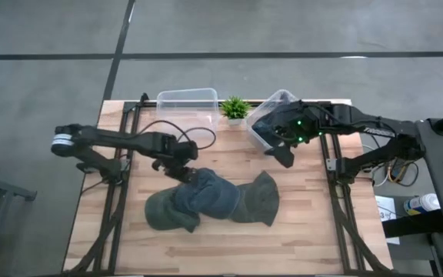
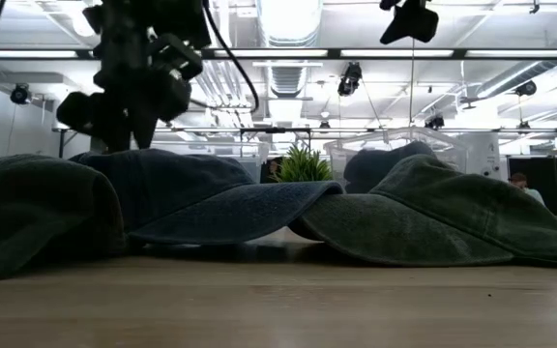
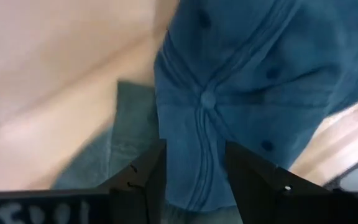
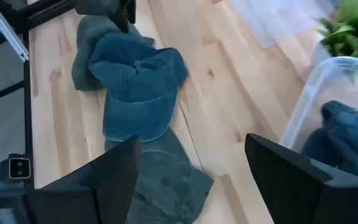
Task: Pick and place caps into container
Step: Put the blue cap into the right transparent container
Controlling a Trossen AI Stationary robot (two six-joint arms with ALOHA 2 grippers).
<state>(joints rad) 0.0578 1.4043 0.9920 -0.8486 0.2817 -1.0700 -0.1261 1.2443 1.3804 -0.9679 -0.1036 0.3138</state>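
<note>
Three caps lie heaped on the table: a slate-blue cap (image 1: 206,191) in the middle, overlapping an olive cap (image 1: 158,211) on its left and another olive cap (image 1: 258,198) on its right. My left gripper (image 1: 181,171) is open, low over the blue cap's far-left side; in its wrist view the blue cap (image 3: 241,81) runs in between the fingers. My right gripper (image 1: 287,156) is open and holds nothing, hovering beside the tilted clear container (image 1: 271,115), which has a blue cap (image 4: 340,134) inside. My left gripper (image 3: 194,180) comes from above with one finger (image 3: 148,183) on each side of the blue cap's crown edge (image 3: 194,155). I cannot tell whether the fingers touch the fabric. The cap lies on the table and on the olive cap.
A second clear tub (image 1: 187,100) and a small green plant (image 1: 235,108) stand at the far edge, left of the tilted container. Black frame rails (image 1: 333,165) run along both sides of the table. Bare wood shows along the near edge (image 1: 229,250).
</note>
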